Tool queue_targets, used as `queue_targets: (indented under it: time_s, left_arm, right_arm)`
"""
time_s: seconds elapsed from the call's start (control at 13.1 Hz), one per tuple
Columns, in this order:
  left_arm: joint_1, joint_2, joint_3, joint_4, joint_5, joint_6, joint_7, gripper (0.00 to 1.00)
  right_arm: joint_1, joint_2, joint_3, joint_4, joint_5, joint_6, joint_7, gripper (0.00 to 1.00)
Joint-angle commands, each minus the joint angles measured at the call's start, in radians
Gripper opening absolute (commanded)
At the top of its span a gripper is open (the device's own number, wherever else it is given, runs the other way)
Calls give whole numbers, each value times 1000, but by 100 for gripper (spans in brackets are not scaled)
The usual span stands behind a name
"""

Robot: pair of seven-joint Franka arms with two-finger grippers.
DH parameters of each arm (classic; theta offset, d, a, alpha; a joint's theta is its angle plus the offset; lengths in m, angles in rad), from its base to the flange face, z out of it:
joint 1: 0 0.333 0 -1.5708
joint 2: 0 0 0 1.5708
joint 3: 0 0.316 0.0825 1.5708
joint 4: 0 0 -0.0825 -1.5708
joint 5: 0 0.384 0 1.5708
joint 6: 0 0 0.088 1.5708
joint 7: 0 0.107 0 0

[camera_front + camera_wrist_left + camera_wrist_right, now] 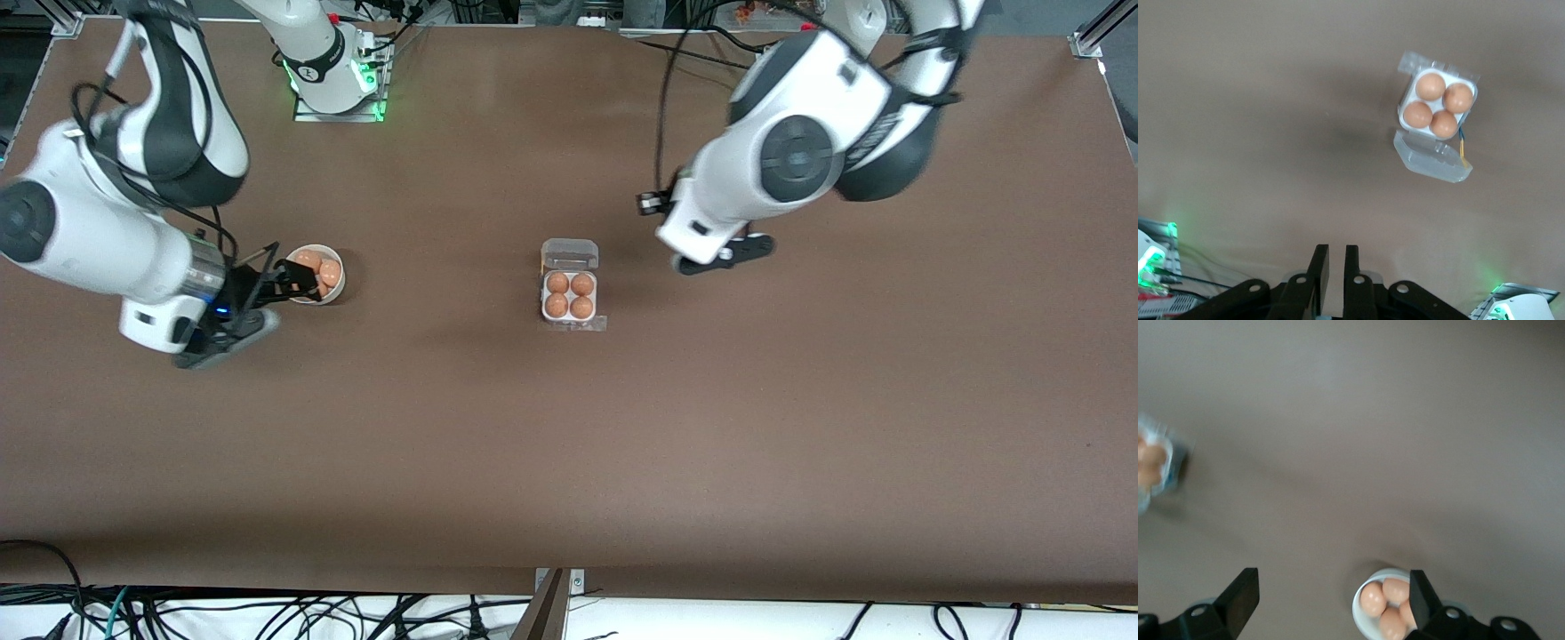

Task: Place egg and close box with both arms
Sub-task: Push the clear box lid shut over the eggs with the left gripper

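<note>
The box (569,295) sits mid-table with its clear lid (570,254) swung open flat on the side toward the robots' bases. Every cell holds a tan-orange egg (557,283), so the task's egg cannot be told from the others. The left wrist view shows the box (1407,100), its eggs (1430,87) and the open lid (1431,157). My left gripper (742,252) (1336,257) hangs over bare table toward the left arm's end from the box, shut on nothing. My right gripper (298,277) (1331,583) stands open and empty at the bowl's edge.
A round white bowl (340,277) (1358,617) with several loose eggs (1373,599) stands toward the right arm's end of the table. The box (1151,463) shows blurred at the edge of the right wrist view. Brown tabletop surrounds everything.
</note>
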Motion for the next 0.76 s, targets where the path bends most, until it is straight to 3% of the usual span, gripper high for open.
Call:
queue_targets:
  time_s: [0.0,0.15,0.38,0.69]
  left_arm:
    - [-46,111,7,119,-14,-23,-48,19]
    - [-89,206,7,179,-16,-23,-76,21]
    - [-130,270,5,195,-19,14,-79,22]
    - [-175,322,7,192,-26,40,-99,22]
  right_arm:
    - [-23,-85,-1,-33,-42,-41,390,100]
    - [-25,-154,-58,-29,-117,-42,589,100]
    - [-26,-216,-78,-6,-187,-144,429,100]
    - [-49,-265,-87,33,-185,-262,405,100]
